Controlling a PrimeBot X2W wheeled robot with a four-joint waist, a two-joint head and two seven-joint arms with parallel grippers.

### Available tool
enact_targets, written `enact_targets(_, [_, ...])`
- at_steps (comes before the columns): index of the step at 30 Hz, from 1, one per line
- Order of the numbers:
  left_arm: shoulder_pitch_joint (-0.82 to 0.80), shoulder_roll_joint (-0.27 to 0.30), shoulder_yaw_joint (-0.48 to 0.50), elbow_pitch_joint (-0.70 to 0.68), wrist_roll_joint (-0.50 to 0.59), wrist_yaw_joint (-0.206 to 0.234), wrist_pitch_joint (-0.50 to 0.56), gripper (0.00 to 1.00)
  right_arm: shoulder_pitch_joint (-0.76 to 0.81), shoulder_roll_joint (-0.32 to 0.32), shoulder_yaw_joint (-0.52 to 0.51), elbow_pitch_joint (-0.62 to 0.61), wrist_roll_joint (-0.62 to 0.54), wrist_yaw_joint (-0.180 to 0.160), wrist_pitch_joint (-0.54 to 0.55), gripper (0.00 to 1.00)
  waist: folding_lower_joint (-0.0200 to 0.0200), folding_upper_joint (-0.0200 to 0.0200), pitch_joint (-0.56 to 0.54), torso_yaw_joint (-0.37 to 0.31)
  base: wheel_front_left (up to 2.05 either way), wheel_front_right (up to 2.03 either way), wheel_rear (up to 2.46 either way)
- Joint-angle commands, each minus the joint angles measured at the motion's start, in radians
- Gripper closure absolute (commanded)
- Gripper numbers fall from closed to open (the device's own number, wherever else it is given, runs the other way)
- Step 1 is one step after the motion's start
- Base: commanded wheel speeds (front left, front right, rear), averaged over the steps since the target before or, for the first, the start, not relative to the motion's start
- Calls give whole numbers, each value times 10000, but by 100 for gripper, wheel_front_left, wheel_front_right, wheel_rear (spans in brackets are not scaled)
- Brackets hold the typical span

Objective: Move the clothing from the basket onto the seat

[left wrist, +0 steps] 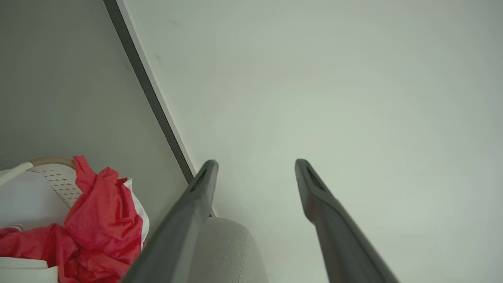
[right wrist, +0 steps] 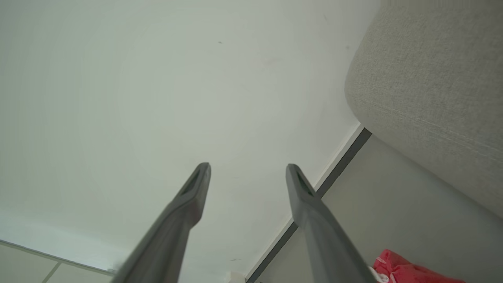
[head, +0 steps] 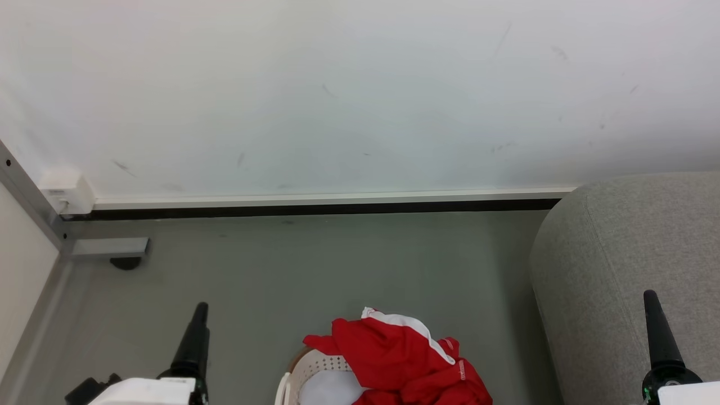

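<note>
- The clothing point(head: 394, 360) is found heaped in the basket point(head: 306, 368), between the two grippers and lower than both sets of fingertips. One red fold with a white panel is draped over the far rim.
- The basket's pale inside point(head: 332, 389) is seen beside the red heap. It is judged to be no part of the load, so a pinch is best taken high on the red fold.
- The left gripper point(left wrist: 255, 163) is held with its fingers spread and nothing between them. The heap lies to its inner side and below.
- The right gripper point(right wrist: 247, 166) is likewise parted and empty, with the heap low on its inner side.
- Both grippers are pointed away from the basket, which is judged a ready pose with the reach not yet begun.
- The seat point(head: 619, 270) is noted close to the right gripper, on its outer side. Its rounded arm is parted from the basket by a strip of floor point(head: 337, 264).
- The carry is judged short, and better suited to the right arm.
- No red cloth is seen on the visible part of the seat, so the task is judged not started.
- Ahead of both sets of fingertips a dark skirting point(head: 315, 209) and a pale wall point(head: 337, 101) are recorded.
</note>
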Motion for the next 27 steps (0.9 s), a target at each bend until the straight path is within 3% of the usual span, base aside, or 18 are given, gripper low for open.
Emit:
enact_targets(1, [-261, 63, -64, -172, 376, 31, -96, 0, -17, -36, -141, -234, -497, -4, -46, 0, 0, 0, 1, -1, 0, 0, 0])
enact_targets(12, [-193, 72, -559, -303, 2544, 392, -540, 0, 211, 44, -283, -250, -3515, -6, -233, 0, 0, 0, 11, -19, 0, 0, 0])
enact_targets(27, [-209, 84, -932, -425, 4978, 664, -1071, 0, 302, 159, -440, -148, -6162, -8, -463, 0, 0, 0, 1, -44, 0, 0, 0])
